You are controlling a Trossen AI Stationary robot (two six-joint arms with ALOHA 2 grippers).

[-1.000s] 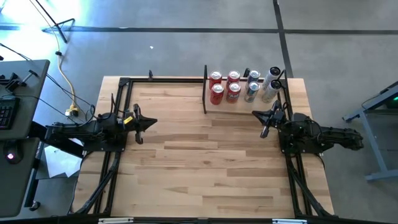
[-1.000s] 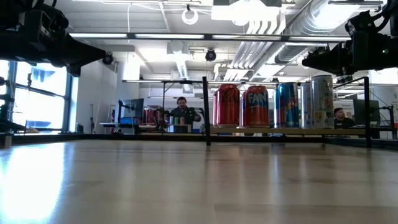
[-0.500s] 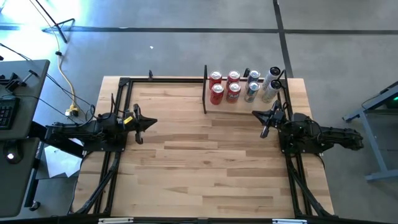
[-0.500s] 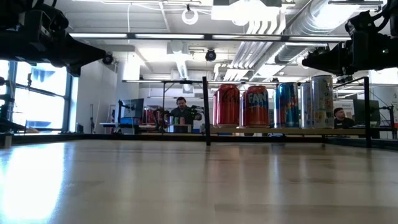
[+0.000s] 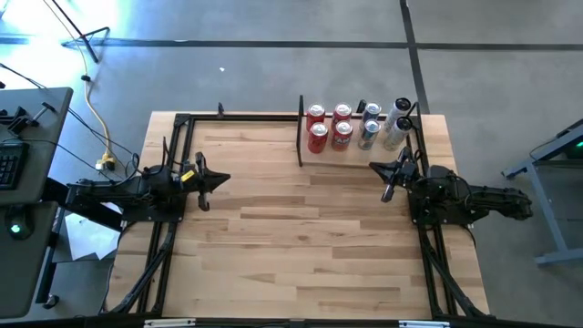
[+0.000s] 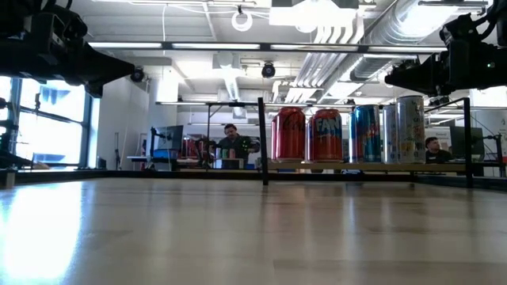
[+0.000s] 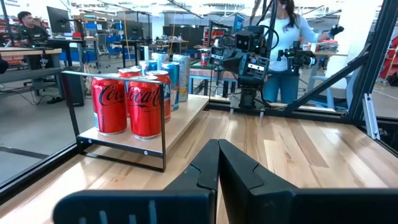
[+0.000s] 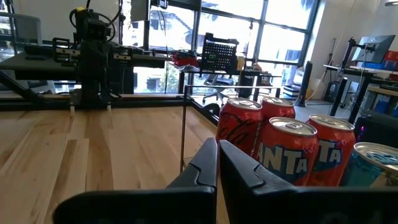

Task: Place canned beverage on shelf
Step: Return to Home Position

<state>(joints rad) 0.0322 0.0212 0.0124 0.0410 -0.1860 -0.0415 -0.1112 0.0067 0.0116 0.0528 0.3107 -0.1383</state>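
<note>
From above, the shelf (image 5: pixel 355 151) lies along the far edge of the desk (image 5: pixel 291 237), toward its far right corner, with a black divider (image 5: pixel 301 132) standing at the end nearer the middle. Eight cans stand on it in two rows of four. Counting from the divider, these are two red cola cans (image 5: pixel 317 137), two orange-soda cans (image 5: pixel 342 134), two blue cans (image 5: pixel 368 132) and two pale silver cans (image 5: pixel 393 132). The left tool (image 5: pixel 214 179) hangs near the desk's left edge and points inward. The right tool (image 5: pixel 387 173) hangs near the right edge, just in front of the shelf, and touches no can.

At desk height, the front row reads red, orange-red, blue and silver, all upright on the light wood ledge. Both arms are raised above the desk, one at each side. A person (image 6: pixel 231 142) sits in the room behind, and another person (image 6: pixel 432 146) is beyond the shelf.

In the left wrist view, the left tool's two fingers (image 7: pixel 205 168) are pressed together with nothing between them. The cola cans stand side by side at the shelf's divider end.

In the right wrist view, the right tool's fingers (image 8: pixel 205 168) are also pressed together and hold nothing. The cans stand close by on the shelf.
</note>
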